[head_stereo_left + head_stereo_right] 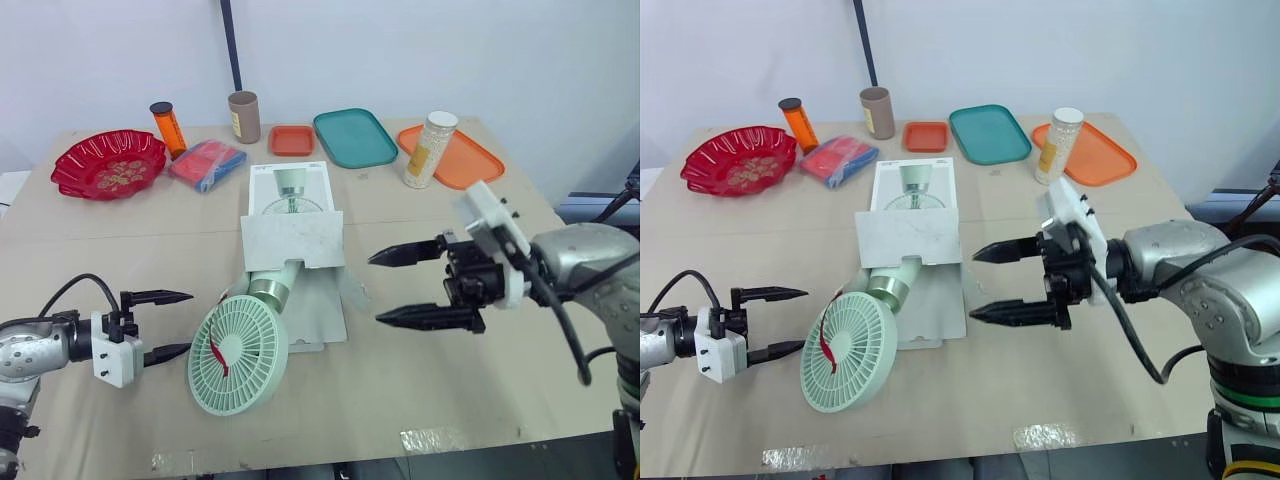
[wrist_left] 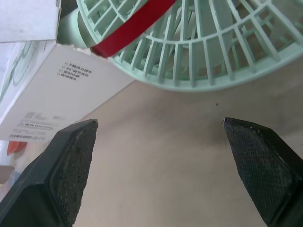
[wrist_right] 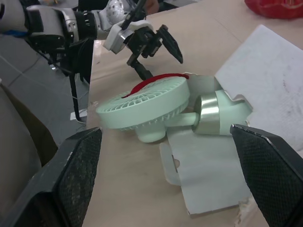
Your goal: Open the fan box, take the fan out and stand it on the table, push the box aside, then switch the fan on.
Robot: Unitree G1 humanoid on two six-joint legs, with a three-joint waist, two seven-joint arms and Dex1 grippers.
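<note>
A mint-green fan (image 1: 238, 358) with a red strap lies tilted on the table, its round grille facing the front. Its stem and base (image 1: 272, 285) still reach into the open white fan box (image 1: 292, 235), whose flaps hang open. My left gripper (image 1: 165, 325) stands open just left of the grille, not touching it. My right gripper (image 1: 400, 287) is open to the right of the box, apart from it. In the right wrist view the fan (image 3: 147, 111) lies half out of the box (image 3: 265, 90).
Along the back stand a red bowl (image 1: 108, 163), an orange bottle (image 1: 168, 128), a red-blue packet (image 1: 207, 163), a brown cup (image 1: 244, 116), a small orange tray (image 1: 291, 140), a teal tray (image 1: 354, 137), a white bottle (image 1: 430, 149) and an orange tray (image 1: 462, 158).
</note>
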